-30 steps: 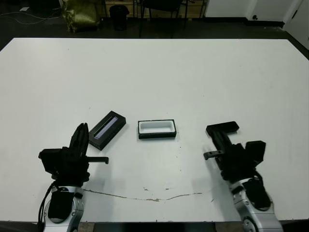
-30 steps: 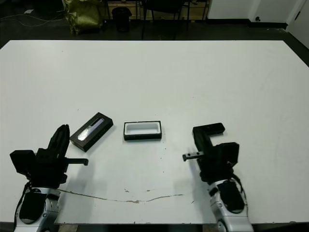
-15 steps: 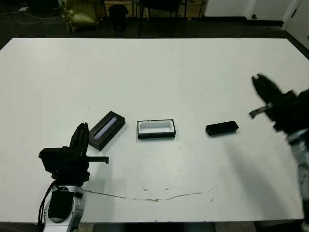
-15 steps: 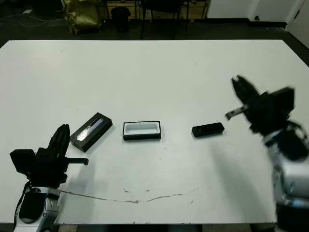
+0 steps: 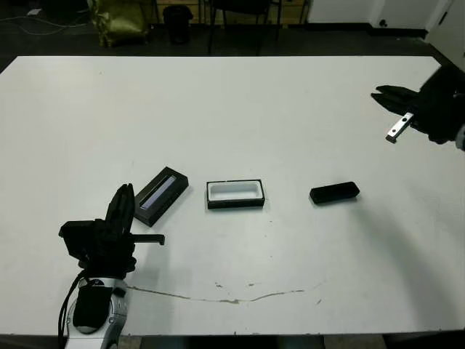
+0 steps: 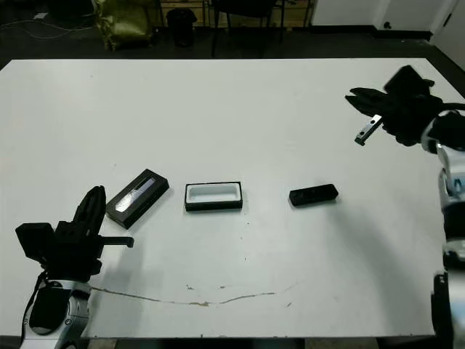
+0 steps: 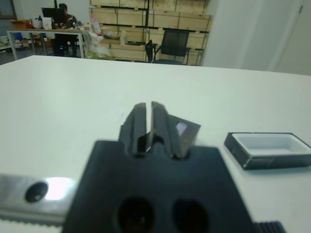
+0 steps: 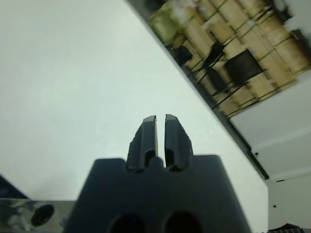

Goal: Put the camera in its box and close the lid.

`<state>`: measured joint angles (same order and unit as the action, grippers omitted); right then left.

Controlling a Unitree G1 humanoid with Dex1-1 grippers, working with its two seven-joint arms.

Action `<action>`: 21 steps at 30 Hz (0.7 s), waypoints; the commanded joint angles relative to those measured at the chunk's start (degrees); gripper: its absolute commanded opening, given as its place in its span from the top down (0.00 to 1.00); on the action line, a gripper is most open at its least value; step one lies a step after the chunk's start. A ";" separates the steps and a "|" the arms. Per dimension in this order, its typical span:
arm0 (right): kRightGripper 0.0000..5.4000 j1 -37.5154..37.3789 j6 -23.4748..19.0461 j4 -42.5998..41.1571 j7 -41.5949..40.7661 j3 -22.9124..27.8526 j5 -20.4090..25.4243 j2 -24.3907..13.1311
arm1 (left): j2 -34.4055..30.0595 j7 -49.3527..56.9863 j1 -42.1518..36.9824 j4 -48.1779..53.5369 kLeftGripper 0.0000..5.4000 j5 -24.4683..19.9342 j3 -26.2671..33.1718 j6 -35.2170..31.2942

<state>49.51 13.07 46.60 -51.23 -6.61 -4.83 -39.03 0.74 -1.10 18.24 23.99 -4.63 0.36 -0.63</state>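
Note:
The camera point(image 5: 334, 193), a slim black bar, lies flat on the white table right of centre. To its left stands the box point(image 5: 235, 194), open, its white lining showing. Further left the lid point(image 5: 160, 195) lies at an angle, grey stripe up. My left gripper point(image 5: 126, 190) rests near the table's front left, shut and empty, its tips just short of the lid; the left wrist view shows the lid point(image 7: 182, 130) behind the fingers and the box point(image 7: 269, 148) beside it. My right gripper point(image 5: 378, 93) hangs high at the far right, shut on nothing, well away from the camera.
A thin crack point(image 5: 232, 298) runs along the table near its front edge. Beyond the far edge are a yellow-green bag point(image 5: 120, 20) and chair legs point(image 5: 243, 14). A person point(image 7: 63, 9) sits at a distant desk in the left wrist view.
My right arm has swung up and away from beside the camera to the far right. Camera, box and lid lie where they were. The left arm has not moved.

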 commanded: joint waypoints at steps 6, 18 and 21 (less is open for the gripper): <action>1.00 5.09 2.69 6.66 -2.04 -8.22 -9.46 1.66 | -0.28 -0.63 0.73 -1.45 1.00 -0.12 0.25 0.91; 1.00 5.05 7.54 10.74 -3.66 -12.37 -13.97 2.34 | -0.03 -0.62 1.49 -1.23 1.00 -0.34 0.41 0.95; 1.00 4.62 9.33 12.00 -3.63 -12.70 -14.29 2.35 | 0.02 -0.53 1.55 -1.42 1.00 -0.16 0.35 1.20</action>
<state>55.03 21.35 57.60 -54.57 -18.80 -18.35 -37.13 0.77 -1.84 18.85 23.11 -4.78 0.57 1.28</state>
